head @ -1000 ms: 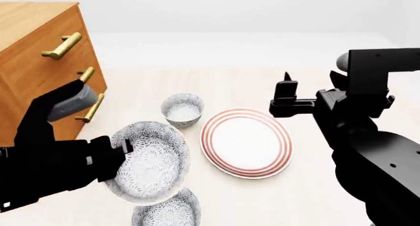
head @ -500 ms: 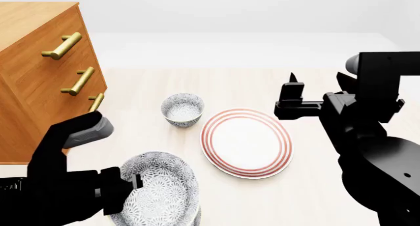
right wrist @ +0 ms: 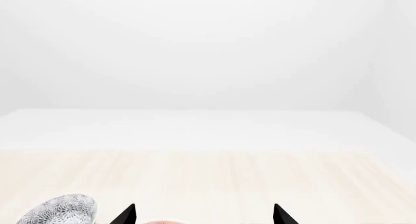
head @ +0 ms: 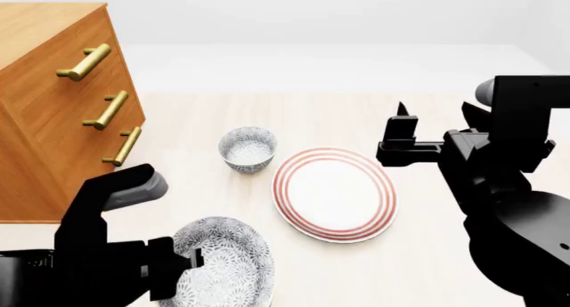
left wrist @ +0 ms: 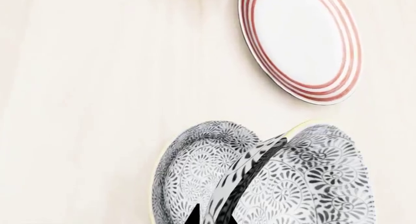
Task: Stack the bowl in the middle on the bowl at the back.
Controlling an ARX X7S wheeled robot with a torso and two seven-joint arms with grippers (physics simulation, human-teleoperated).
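Left end effector: we see it clamped on the rim of the bowl in the middle, one finger inside and one outside.
The bowl in the middle: held tilted at the head view's 7 o'clock, by the frame's bottom edge.
The bowl at the back: in the left wrist view it sits on the counter partly under the held bowl, whose rim crosses over its edge. We cannot tell whether the two touch.
Right end effector: spread wide and gripping nothing, raised at 3 o'clock beyond the plate's far-right edge.
Plate: white with red rings, flat at centre, at about 1 o'clock from the held bowl with a strip of bare counter between them.
Third bowl: upright at 12 o'clock from the held bowl, well apart from it and just off the plate's 10 o'clock edge.
Dresser: wooden with brass handles, standing at 10 o'clock, close beside the left arm.
Open room: we see bare counter from 12 to 2 o'clock, beyond the plate and third bowl.
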